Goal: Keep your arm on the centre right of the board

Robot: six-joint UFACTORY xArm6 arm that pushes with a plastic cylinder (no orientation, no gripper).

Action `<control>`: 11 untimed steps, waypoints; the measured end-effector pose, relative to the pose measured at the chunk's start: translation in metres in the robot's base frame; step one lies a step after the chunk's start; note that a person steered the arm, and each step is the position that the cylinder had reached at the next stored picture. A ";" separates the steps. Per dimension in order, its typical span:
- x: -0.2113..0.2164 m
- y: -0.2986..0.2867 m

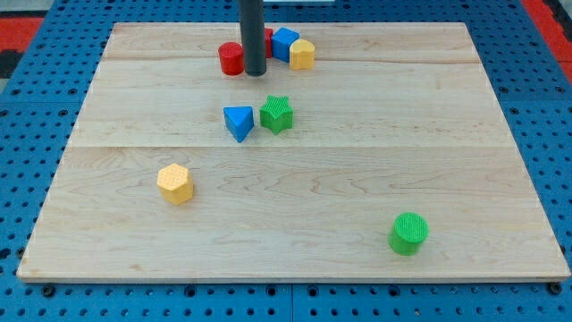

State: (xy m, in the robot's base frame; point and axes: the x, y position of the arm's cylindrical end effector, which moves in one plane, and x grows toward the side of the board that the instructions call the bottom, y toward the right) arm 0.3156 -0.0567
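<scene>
My tip (pixel 256 72) is the lower end of a dark rod that comes down from the view's top, near the top middle of the wooden board (pixel 375 125). It stands just right of a red cylinder (pixel 231 58). Behind the rod a second red block (pixel 268 39) shows partly hidden, its shape unclear. A blue block (pixel 284 42) and a yellow block (pixel 302 55) sit just right of the rod. Below the tip lie a blue triangle (pixel 239 122) and a green star (pixel 277 114), close together.
A yellow hexagon (pixel 175 183) lies at the lower left. A green cylinder (pixel 409 233) stands at the lower right. The board rests on a blue perforated table (pixel 36 116); red shows at the top corners.
</scene>
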 end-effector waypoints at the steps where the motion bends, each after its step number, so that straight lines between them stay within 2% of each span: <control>1: -0.001 -0.076; 2: -0.027 -0.026; 3: -0.024 -0.005; 4: -0.001 0.021; 5: 0.006 0.114; 6: 0.045 0.098; 7: 0.066 0.090; 8: 0.063 0.097; 9: 0.057 0.146; 11: 0.045 0.185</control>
